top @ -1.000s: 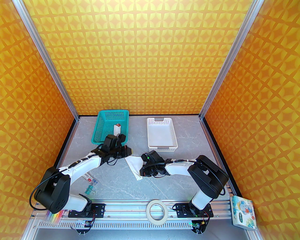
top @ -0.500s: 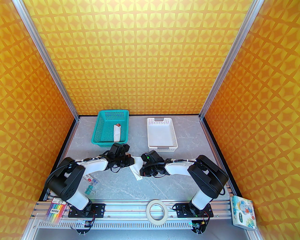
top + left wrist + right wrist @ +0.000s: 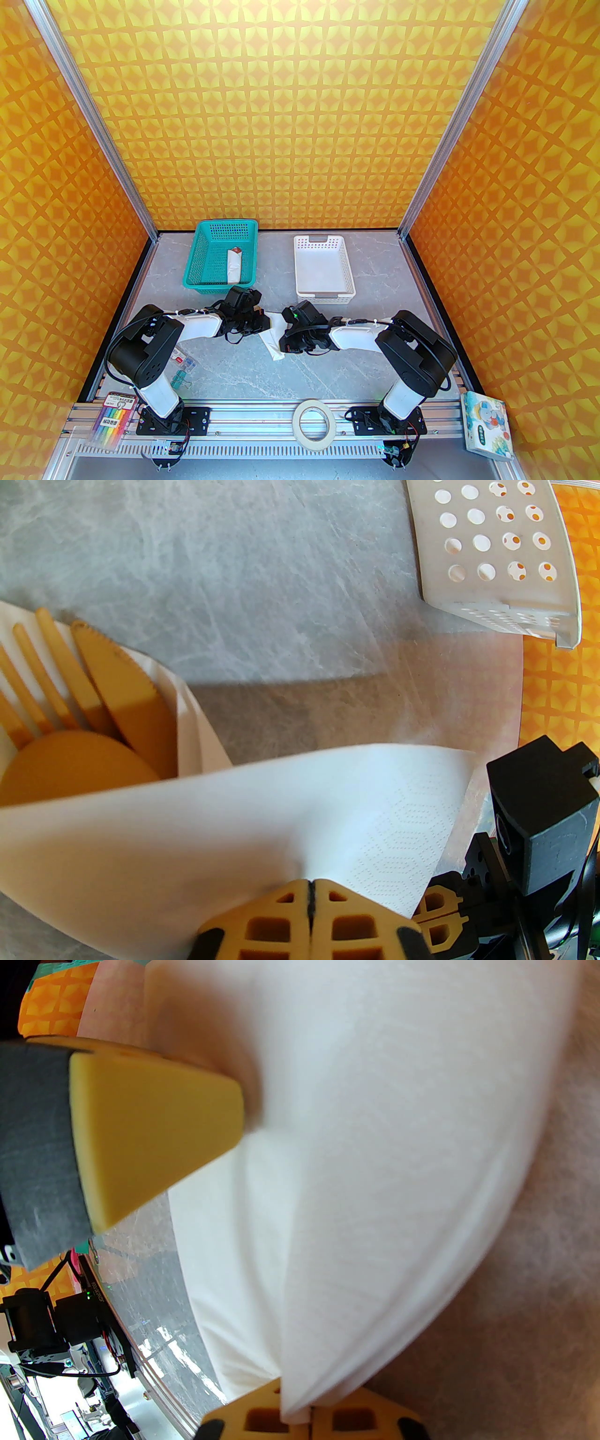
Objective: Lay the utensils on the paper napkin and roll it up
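White paper napkin (image 3: 274, 347) sits mid-table (image 3: 328, 375) between both arms, partly folded over the wooden utensils (image 3: 126, 700). The left gripper (image 3: 311, 890) pinches one napkin edge, fingers pressed together. The right gripper (image 3: 295, 1417) likewise pinches another fold.

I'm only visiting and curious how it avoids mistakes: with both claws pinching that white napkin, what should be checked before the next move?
1. Hold of the left gripper on the paper napkin: ok, shut on a fold.
2. Hold of the right gripper on the napkin: ok, shut on its edge.
3. The utensils lie inside the fold: ok, their heads poke out.
4. Napkin wound into a narrow roll: not ok, it is a loose fold.
5. Utensil handles covered: cannot tell.
6. Room between the two grippers: cannot tell, they sit very close.
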